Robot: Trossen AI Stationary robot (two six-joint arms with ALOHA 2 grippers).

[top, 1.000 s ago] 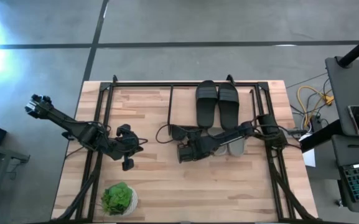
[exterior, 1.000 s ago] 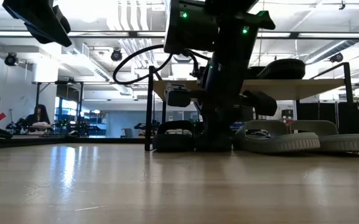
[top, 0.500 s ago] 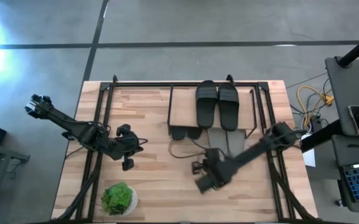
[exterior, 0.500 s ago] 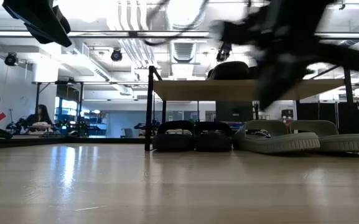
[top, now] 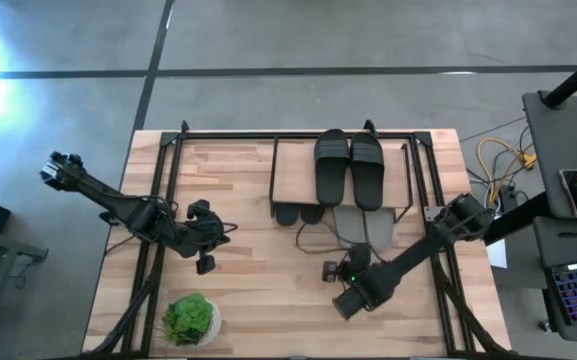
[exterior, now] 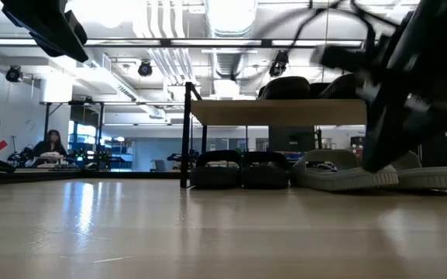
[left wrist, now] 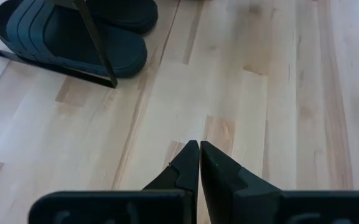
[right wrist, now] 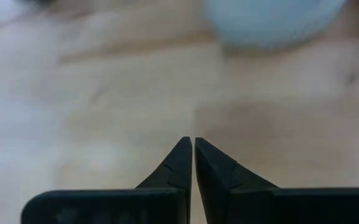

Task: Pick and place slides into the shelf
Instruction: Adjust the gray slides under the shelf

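Your left gripper (top: 205,265) hangs with its fingers pressed together and nothing between them, parked beyond the potted plant (top: 190,320), well apart from the shelf (top: 290,170) off to its right. The nearest black pair (left wrist: 67,43) lies ahead of it, under the shelf's thin frame.

Your right gripper (top: 346,303) is also pinched shut and empty, low over bare desk (top: 248,300) on the operator side of the shelf. The light grey pair (top: 363,225) sits just ahead of it, beyond the wrist, partly under the shelf edge; the wrist camera shows a pale rounded edge (right wrist: 272,22) in front of the fingertips, probably one of those slides.

What could go wrong: with the fingers shut you cannot take a strap, so an approach now would only shove the grey pair deeper or skew it against the frame. The right arm also lies close to the shelf's front leg; a sideways swing could catch the rack and shift everything on it.

The shelf holds one black pair (top: 349,168) on its top board. A second black pair (exterior: 241,170) sits beneath, at the left end. The grey pair looks only half in.
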